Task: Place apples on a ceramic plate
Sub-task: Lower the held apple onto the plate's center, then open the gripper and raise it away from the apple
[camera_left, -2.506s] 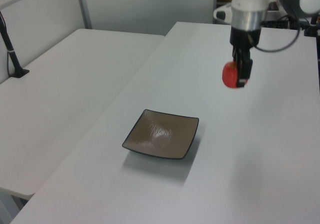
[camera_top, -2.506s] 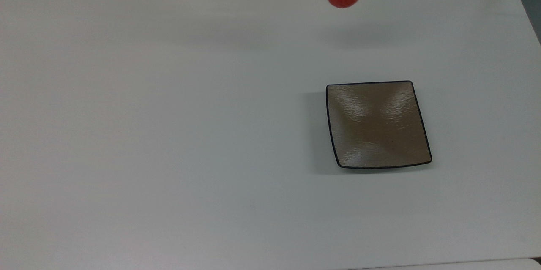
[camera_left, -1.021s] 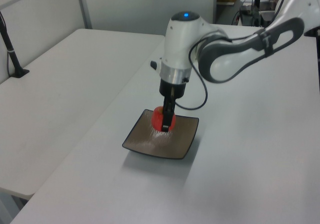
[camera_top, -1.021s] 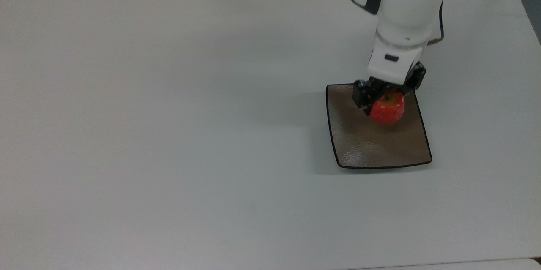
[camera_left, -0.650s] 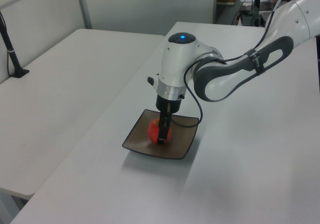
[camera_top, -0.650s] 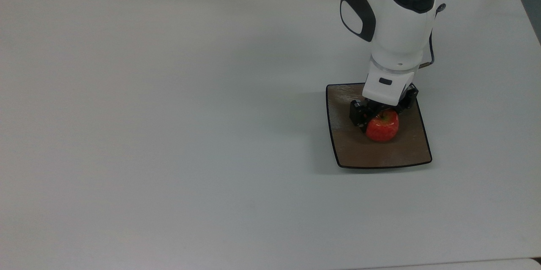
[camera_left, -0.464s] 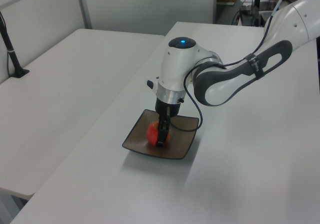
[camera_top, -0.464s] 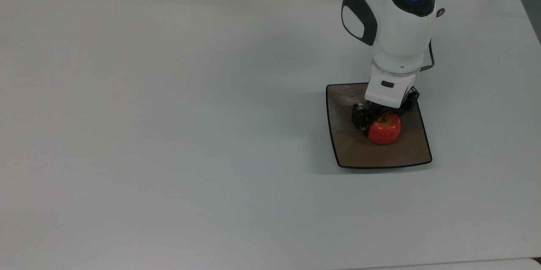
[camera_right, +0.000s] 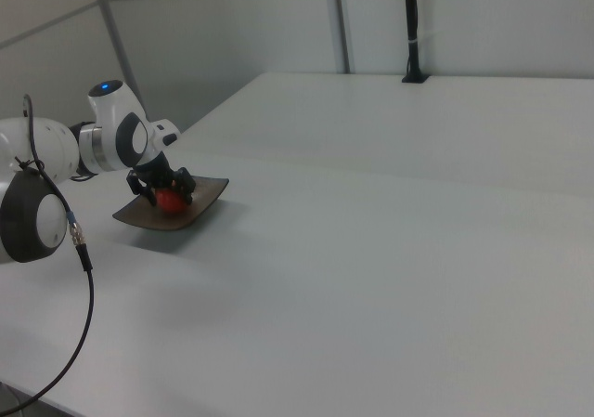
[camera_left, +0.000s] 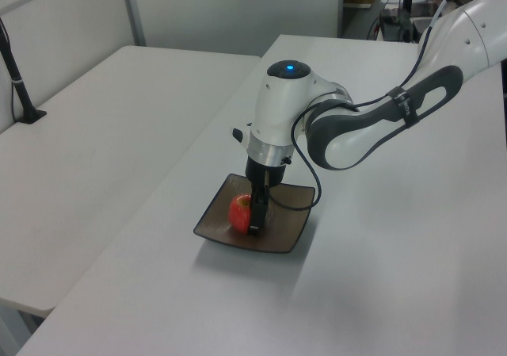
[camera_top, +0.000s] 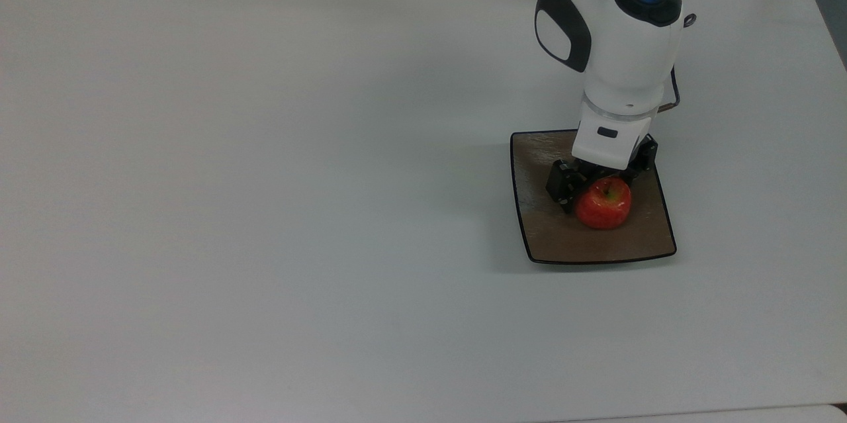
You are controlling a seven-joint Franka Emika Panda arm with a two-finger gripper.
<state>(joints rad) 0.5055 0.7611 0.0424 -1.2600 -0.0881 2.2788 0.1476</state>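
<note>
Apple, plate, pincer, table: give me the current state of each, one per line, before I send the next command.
Apple: upright, stem up, sitting on the plate, near its middle.
Plate: flat on the table, holding the apple.
Pincer: low over the plate, straddling the apple; fingers look parted, with a gap beside the fruit in the top view.
Table: white, carrying the plate toward the top view's right.
</note>
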